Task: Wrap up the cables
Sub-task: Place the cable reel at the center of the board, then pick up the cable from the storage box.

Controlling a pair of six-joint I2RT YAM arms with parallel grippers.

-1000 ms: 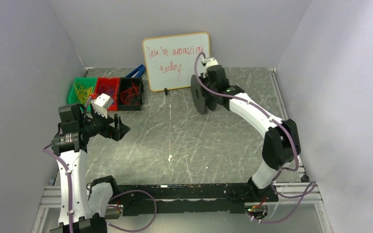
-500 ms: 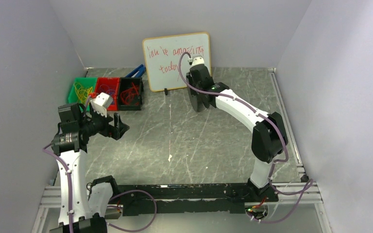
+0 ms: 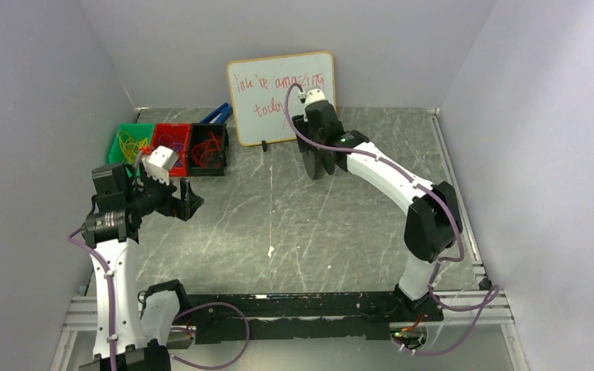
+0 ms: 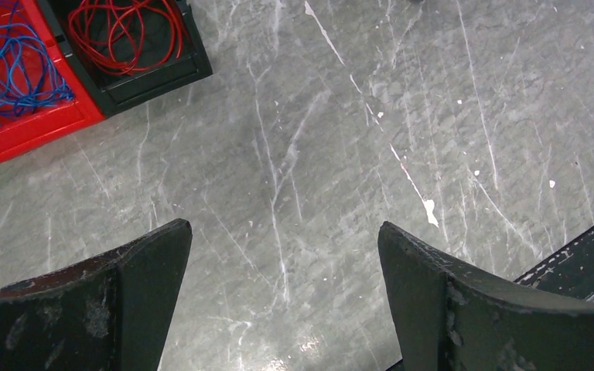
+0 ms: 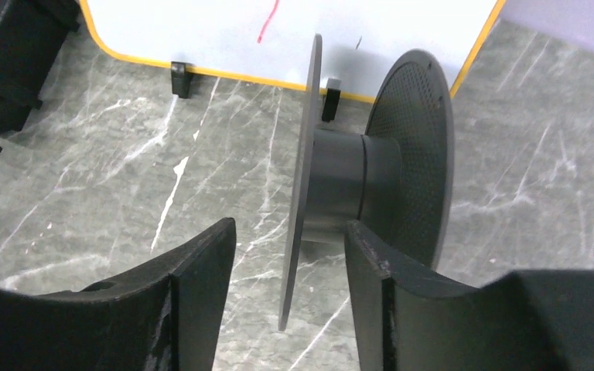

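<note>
While the top view is read as a clock face, the cables [image 3: 208, 151] lie as loose red loops in the black bin [image 3: 222, 158] at 10 o'clock on the table [image 3: 294, 224]. The left gripper [image 3: 186, 202] hangs at 9 o'clock, clear of the bin. The right gripper [image 3: 315, 165] sits at 12 o'clock, just in front of the whiteboard [image 3: 281, 97].

Left wrist view: both fingers [image 4: 116, 305] are spread wide over bare table surface and hold nothing. The cables are coiled inside the black bin at 11 o'clock, well apart from the fingertips. A red bin [image 4: 35, 131] touching its left side holds blue wire [image 4: 11, 58].

Right wrist view: the fingers stand apart. The thin near flange of the black spool [image 5: 340, 197] rises in the gap between them. The spool hub lies at 1 o'clock, just beyond the right finger; contact cannot be determined. No cable is wound on the hub.
</note>
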